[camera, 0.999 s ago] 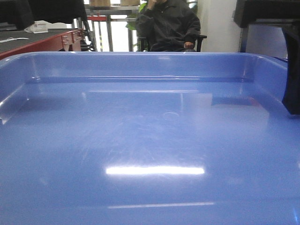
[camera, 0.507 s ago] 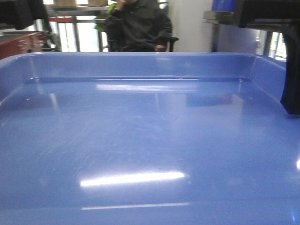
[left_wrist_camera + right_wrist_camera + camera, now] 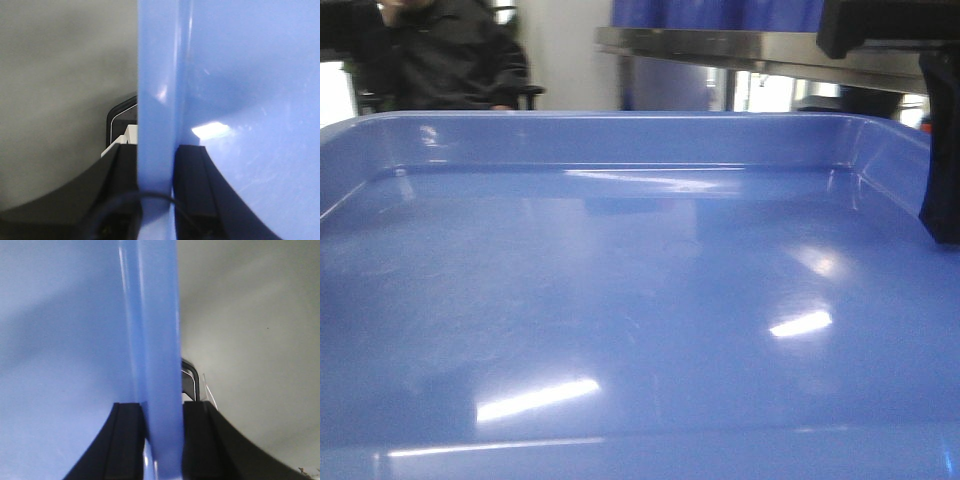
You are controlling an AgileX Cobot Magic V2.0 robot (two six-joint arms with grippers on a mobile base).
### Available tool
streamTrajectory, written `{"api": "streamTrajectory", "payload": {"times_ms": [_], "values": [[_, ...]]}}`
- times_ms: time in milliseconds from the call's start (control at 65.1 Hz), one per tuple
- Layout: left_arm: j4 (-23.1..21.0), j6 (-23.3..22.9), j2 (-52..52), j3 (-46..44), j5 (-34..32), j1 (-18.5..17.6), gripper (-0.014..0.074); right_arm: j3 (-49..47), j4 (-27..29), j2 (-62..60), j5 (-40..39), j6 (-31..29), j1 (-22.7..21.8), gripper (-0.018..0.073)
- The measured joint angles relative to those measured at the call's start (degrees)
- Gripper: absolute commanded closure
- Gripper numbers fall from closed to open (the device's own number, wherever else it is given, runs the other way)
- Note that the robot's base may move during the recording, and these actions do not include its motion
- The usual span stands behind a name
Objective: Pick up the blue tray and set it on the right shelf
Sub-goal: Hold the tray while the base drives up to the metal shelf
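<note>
The blue tray fills nearly the whole front view. Its near edge and left rim run out of frame, and whatever lies beneath it is hidden. My left gripper is clamped on the tray's left rim, one black finger on either side of the wall, and my right gripper pinches the right rim the same way. Each wrist view shows a strip of rim with a broad stretch of blue tray on one side and a blurred grey surface on the other. The tray sits between my arms, open face up, and its long axis seems to run left to right. Beyond its far wall, up and to the right, is the right shelf, with its steel beam and the blue bins on it cropped. A seated person at upper left is cut off at the head.
</note>
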Motion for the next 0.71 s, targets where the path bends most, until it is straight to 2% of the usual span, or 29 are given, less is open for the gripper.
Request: {"api": "streamTrajectory", "payload": {"times_ms": [707], "values": [[0.0,0.0,0.0,0.0,0.0,0.0,0.0562,0.0,0.0,0.0,0.0,0.0,0.0,0.0294]]}}
